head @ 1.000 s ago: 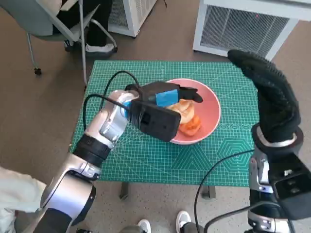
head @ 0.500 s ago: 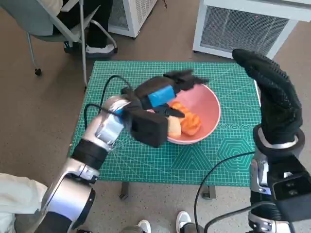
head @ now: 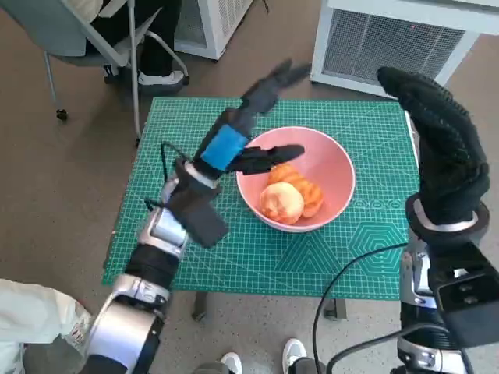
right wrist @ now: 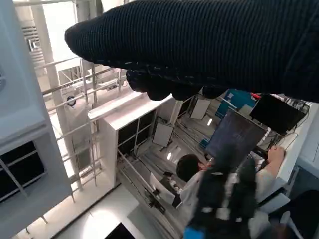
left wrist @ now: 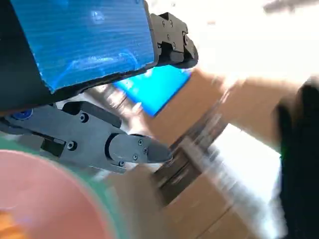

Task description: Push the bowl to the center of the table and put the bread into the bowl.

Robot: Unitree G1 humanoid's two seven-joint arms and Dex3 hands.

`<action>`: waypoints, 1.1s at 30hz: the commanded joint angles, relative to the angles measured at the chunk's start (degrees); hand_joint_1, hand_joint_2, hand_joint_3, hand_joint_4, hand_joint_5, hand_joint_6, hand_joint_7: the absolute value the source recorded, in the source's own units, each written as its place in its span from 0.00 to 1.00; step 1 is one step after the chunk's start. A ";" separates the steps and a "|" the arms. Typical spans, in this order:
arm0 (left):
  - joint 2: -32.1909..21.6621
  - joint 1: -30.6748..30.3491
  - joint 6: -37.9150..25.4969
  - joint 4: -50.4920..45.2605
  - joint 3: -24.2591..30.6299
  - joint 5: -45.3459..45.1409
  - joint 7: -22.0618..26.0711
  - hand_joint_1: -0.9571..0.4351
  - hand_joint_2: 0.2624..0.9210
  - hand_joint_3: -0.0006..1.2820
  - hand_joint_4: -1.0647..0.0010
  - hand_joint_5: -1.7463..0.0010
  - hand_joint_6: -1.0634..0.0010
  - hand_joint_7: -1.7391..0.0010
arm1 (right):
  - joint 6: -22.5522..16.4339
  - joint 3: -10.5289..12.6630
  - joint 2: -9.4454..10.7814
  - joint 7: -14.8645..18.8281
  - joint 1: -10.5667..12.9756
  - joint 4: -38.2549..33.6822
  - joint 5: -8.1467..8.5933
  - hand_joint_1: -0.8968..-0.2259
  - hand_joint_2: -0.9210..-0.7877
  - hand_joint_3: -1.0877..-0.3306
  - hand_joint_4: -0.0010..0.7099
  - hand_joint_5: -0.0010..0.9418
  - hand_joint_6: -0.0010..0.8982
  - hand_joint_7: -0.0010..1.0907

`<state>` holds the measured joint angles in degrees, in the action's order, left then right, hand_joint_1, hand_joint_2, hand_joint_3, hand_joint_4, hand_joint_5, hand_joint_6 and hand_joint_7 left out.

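Note:
A pink bowl (head: pixel 335 160) stands near the middle of the green cutting mat (head: pixel 187 132), a little right of centre. Orange-brown bread (head: pixel 290 195) lies inside it. My left hand (head: pixel 248 128) is raised above the bowl's left rim, fingers spread and empty, blue tape on its back. In the left wrist view the room behind the same hand (left wrist: pixel 99 94) is blurred, with a slice of the pink bowl (left wrist: pixel 45 199) in one corner. My right hand (head: pixel 438 152), in its black glove, hangs upright over the mat's right edge, holding nothing. The right wrist view shows the glove (right wrist: pixel 209 45) and the room beyond.
A white ventilated unit (head: pixel 390 39) stands beyond the table's far right corner. A chair (head: pixel 93 47) and a person's shoes (head: pixel 160 76) are at the far left. A pair of white shoes (head: pixel 261 358) shows at the near edge. A seated person (right wrist: pixel 199 174) appears in the right wrist view.
My left hand has let go of the bread, which now lies in the bowl, and has lifted up and away with fingers spread. The right hand has barely moved.

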<state>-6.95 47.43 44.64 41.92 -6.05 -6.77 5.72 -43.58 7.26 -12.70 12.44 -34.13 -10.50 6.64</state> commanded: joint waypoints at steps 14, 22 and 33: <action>3.39 -8.48 0.60 -13.71 3.56 13.09 7.45 0.40 1.00 0.28 0.68 0.98 0.84 0.73 | 2.62 -1.01 1.56 -2.30 -2.38 -1.18 -1.55 0.48 0.00 0.42 0.41 0.01 0.00 0.59; 3.26 -10.52 -0.15 -17.83 4.62 13.01 7.29 0.37 1.00 0.35 0.70 0.99 0.91 0.67 | 1.99 -1.25 1.79 -2.59 -3.27 -2.40 -2.03 0.49 0.00 0.42 0.41 0.01 0.00 0.59; 3.73 -12.94 -2.84 -22.42 5.23 13.22 6.73 0.39 1.00 0.38 0.71 1.00 0.93 0.66 | 0.48 -1.43 2.22 -3.53 -3.96 -4.28 -3.77 0.51 0.00 0.42 0.41 0.01 0.00 0.59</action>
<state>-3.57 35.36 42.41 20.92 -1.29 6.56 12.86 -42.68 6.05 -10.76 9.40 -38.21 -13.70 4.03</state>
